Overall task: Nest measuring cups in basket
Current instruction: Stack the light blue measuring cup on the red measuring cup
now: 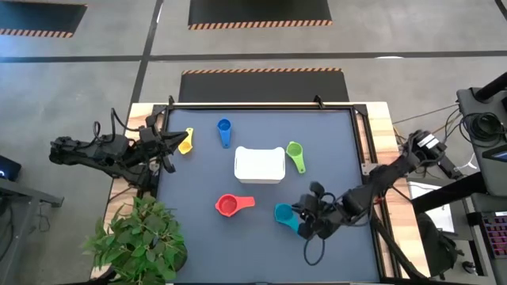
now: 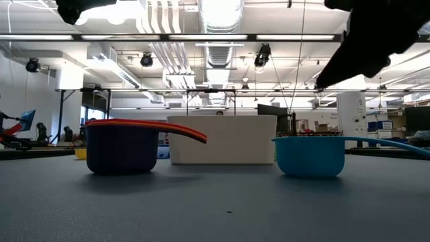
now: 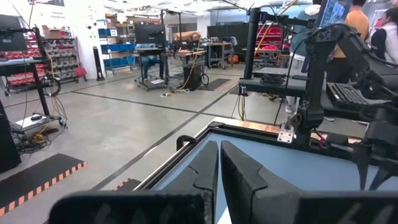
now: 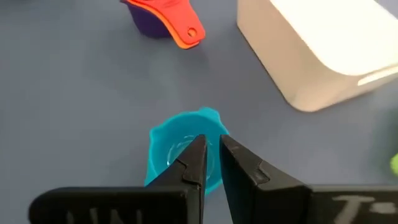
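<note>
The white basket [image 1: 259, 165] stands mid-table on its flat bottom. Around it lie measuring cups: yellow [image 1: 186, 142], blue [image 1: 224, 131], green [image 1: 295, 155], a red-orange one [image 1: 232, 205] sitting in a purple one [image 4: 149, 25], and a teal one [image 1: 283, 214] near the front right. My right gripper [image 4: 210, 142] hovers shut over the teal cup [image 4: 183, 155], slanting down and clear of it; in the low view it hangs well above the cup [image 2: 310, 154]. My left gripper [image 1: 169, 154] waits shut at the table's left edge, pointing level.
A potted plant [image 1: 139, 241] stands at the table's near left corner. Bare mat lies between the red-orange cup and the teal cup and along the front edge. The table's raised frame [image 1: 364, 142] runs along the right side.
</note>
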Tool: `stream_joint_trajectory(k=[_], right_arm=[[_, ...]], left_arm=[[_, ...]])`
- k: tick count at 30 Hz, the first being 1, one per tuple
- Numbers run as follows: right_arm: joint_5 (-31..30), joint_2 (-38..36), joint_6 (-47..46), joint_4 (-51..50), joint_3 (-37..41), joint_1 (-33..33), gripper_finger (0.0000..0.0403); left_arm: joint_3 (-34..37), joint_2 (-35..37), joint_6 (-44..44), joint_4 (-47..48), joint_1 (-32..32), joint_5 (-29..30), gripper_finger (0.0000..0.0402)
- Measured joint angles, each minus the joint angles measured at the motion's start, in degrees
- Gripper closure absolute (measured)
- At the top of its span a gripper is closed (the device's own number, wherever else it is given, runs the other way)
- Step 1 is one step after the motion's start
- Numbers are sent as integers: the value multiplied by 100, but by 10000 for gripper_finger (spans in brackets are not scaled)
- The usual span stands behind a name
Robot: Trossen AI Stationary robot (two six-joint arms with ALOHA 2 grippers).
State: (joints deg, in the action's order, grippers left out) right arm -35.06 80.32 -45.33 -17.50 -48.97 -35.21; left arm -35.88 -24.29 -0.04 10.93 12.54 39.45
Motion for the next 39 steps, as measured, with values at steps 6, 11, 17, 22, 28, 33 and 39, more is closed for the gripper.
stream_joint_trajectory(k=[6,11,17,22,28,33,39], right_arm=[[296,237,-923,7,2,-19,332],[603,286,-1126,-13,2,-45,265],[854,345,-1133,1,2,-77,195],[854,349,-1193,0,2,-192,166],[842,494,-1473,-44,-41,-369,161],[806,793,-1530,-345,-287,-393,161],[804,1203,-1483,-977,-834,-393,161]], left_arm=[[0,0,-2,1,0,-1,402],[0,0,-2,-3,1,1,402],[0,0,-2,-36,-1,-1,402],[0,0,-2,-34,1,1,402],[0,0,-2,-30,-1,1,402],[0,-4,-2,-27,1,1,402],[0,-4,2,-24,1,1,402]])
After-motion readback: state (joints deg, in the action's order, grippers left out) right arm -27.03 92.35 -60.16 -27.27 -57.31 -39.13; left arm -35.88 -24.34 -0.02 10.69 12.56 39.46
